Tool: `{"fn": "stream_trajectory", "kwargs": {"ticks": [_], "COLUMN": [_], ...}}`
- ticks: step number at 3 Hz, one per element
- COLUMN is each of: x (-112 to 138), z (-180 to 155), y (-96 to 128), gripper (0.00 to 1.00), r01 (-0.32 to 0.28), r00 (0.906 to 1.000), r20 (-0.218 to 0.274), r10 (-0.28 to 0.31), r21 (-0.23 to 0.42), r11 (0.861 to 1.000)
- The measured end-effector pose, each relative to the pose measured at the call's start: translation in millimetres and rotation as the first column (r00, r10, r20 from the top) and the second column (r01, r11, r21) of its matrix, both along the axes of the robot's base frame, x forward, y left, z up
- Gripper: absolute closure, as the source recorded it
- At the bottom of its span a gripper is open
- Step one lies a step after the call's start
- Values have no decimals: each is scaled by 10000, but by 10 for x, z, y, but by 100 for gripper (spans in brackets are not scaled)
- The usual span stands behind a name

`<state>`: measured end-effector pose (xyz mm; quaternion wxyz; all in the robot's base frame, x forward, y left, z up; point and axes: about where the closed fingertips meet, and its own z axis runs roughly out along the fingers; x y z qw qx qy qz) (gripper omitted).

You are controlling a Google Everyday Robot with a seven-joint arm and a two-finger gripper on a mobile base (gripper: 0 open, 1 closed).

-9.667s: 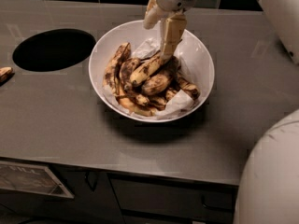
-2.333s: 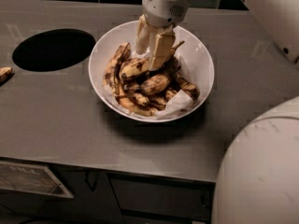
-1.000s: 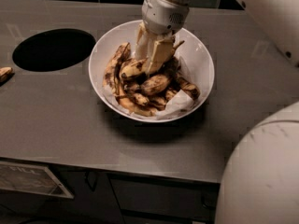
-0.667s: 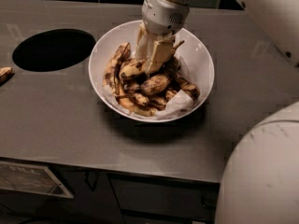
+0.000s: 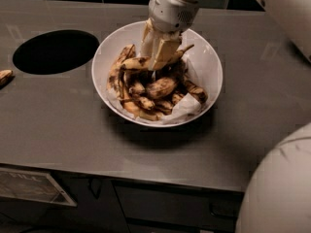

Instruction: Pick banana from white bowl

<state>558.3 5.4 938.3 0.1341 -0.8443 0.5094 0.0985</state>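
Observation:
The white bowl (image 5: 214,64) stands on the grey counter, lined with crumpled white paper (image 5: 182,109) and filled with several brown-spotted bananas. My gripper (image 5: 155,62) reaches down into the back of the bowl. Its cream fingers (image 5: 164,51) are closed around the middle of the long yellowish banana (image 5: 133,63), which lies across the top of the pile with its thin stem (image 5: 187,47) pointing right. The gripper hides the banana's middle. The shorter, darker bananas (image 5: 160,87) lie below and in front of it.
A round dark hole (image 5: 54,51) is cut in the counter left of the bowl. A banana piece (image 5: 5,75) lies at the left edge. My white body (image 5: 282,188) fills the lower right; the arm (image 5: 286,8) crosses the upper right. Cabinet fronts sit below the counter edge.
Over the last ten seconds the gripper moved left and lower into the bowl. In the last second it has closed on the long banana, and is still moving.

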Motion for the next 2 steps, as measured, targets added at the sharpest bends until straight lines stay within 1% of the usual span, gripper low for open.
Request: {"fn": "stream_trajectory", "kwargs": {"ticks": [1,2], "x": [-95,-242], "z": [252,531], "y": [-55,-87], "gripper": [100,100], "r01": [327,516], "r00": [9970,9898], "r20": [686,1297], "r10": [-352,-588], "r21": [382,578], "r11": [9987,9970]}}
